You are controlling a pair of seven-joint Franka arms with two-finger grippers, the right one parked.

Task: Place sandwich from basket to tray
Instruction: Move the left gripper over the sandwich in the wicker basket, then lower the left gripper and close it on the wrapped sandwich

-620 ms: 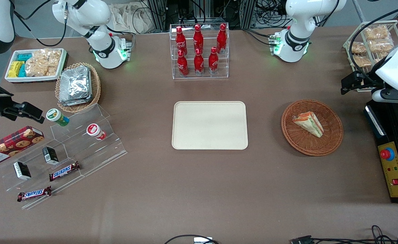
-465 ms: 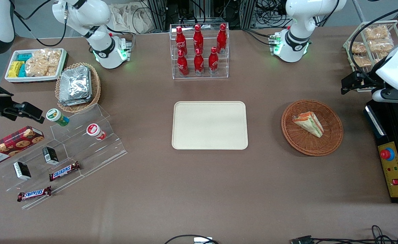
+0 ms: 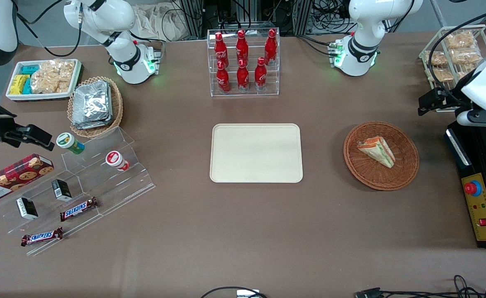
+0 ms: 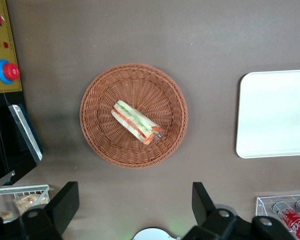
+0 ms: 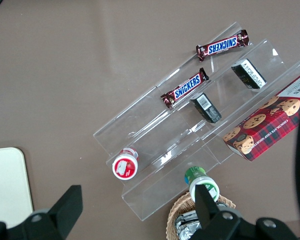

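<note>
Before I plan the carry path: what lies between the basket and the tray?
Only bare brown tablecloth lies between the basket holding the sandwich and the tray, as the front view shows. The open gripper hangs above the table beside the basket.

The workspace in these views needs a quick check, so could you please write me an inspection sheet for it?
Surface: brown table, nothing spilled.
Job's things: sandwich lies in the basket; tray bare.
Clutter: cola bottle rack, foil packet basket, snack steps, cookie box, control box.
Grippers: gripper open, high above the basket, farther from the front camera than the sandwich.
Cables: loose leads at the table's near edge.
Surroundings: white cloth bag, equipment racks and cables behind the table.
</note>
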